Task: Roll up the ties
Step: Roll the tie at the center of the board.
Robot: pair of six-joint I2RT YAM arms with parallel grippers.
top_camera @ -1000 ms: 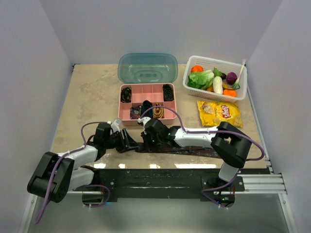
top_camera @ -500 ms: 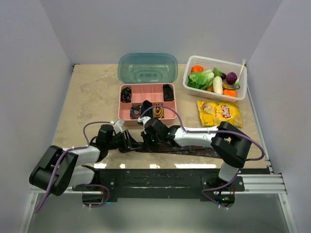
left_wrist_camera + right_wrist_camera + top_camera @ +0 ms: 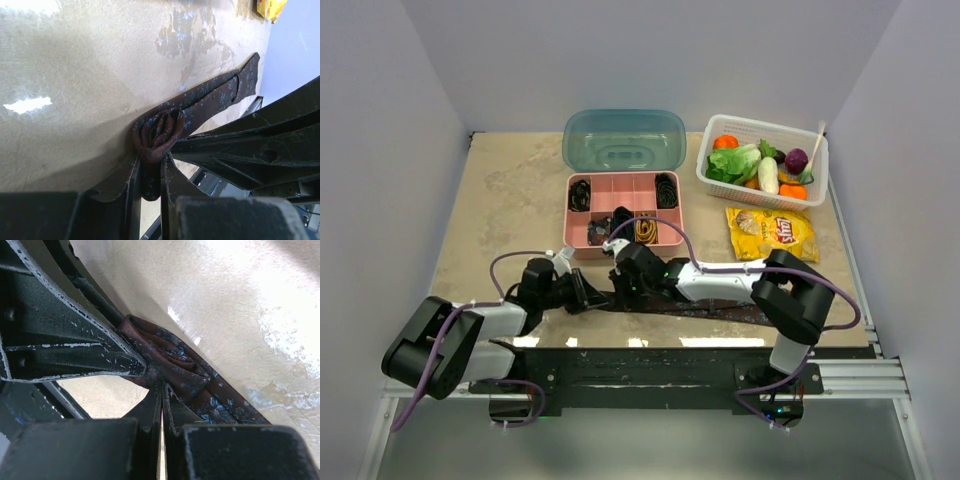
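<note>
We hold the soft, slippery maroon tie point(image 3: 165, 125) by its small coil near the front edge of the table point(image 3: 75, 75), left gripper point(image 3: 150, 167) and right gripper point(image 3: 161, 390) both pinched onto it, judging that the limp fabric unrolls unless gripped at the coil.

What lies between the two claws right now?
The coiled end of the maroon tie, gripped by the left claw and right claw. Both wrist views show it.

The beige table point(image 3: 500, 200) carries a pink box point(image 3: 620, 200), teal lid point(image 3: 623, 140), basket point(image 3: 752, 196), chip bag point(image 3: 772, 232) and tie point(image 3: 720, 310).
</note>
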